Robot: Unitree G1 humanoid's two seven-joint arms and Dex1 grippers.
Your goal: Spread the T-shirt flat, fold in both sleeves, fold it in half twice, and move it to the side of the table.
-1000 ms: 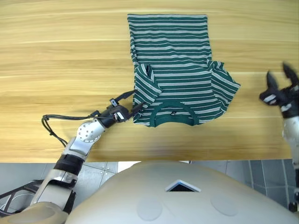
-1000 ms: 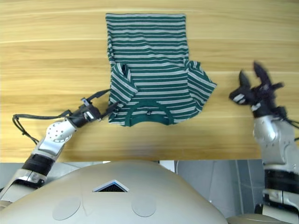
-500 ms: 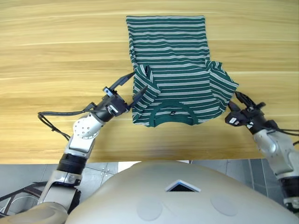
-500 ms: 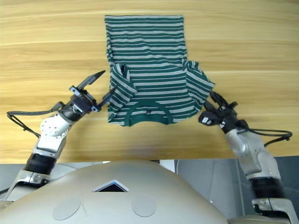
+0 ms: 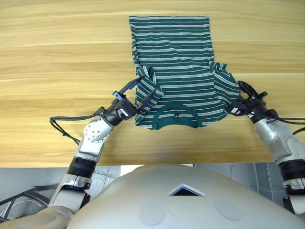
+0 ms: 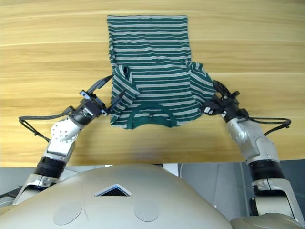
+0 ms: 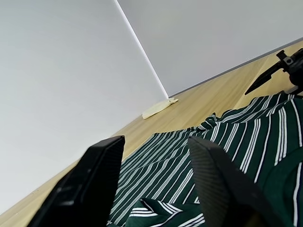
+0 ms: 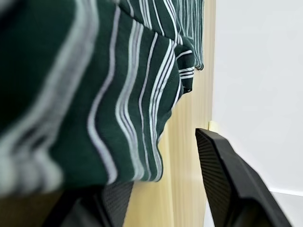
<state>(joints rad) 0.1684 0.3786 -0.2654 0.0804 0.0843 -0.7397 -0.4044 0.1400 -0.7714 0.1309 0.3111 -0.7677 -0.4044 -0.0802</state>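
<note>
1. Wooden table [image 5: 57, 57], pale grain running side to side.
2. T-shirt [image 5: 176, 52], dark green with thin pale stripes, lies about midway across the table. Collar points to the near edge, hem to the far edge.
3. Cloth is flat toward the hem. The left sleeve is bunched inward over the chest; the right sleeve bulges outward, rumpled.
4. Left gripper [image 5: 147, 87] is raised well above the table at the left sleeve, fingers spread wide, tips above the bunched cloth.
5. Right gripper [image 5: 237, 98] sits at the outer edge of the right sleeve, fingers apart, against the cloth. Cannot tell whether any cloth is pinched.
</note>
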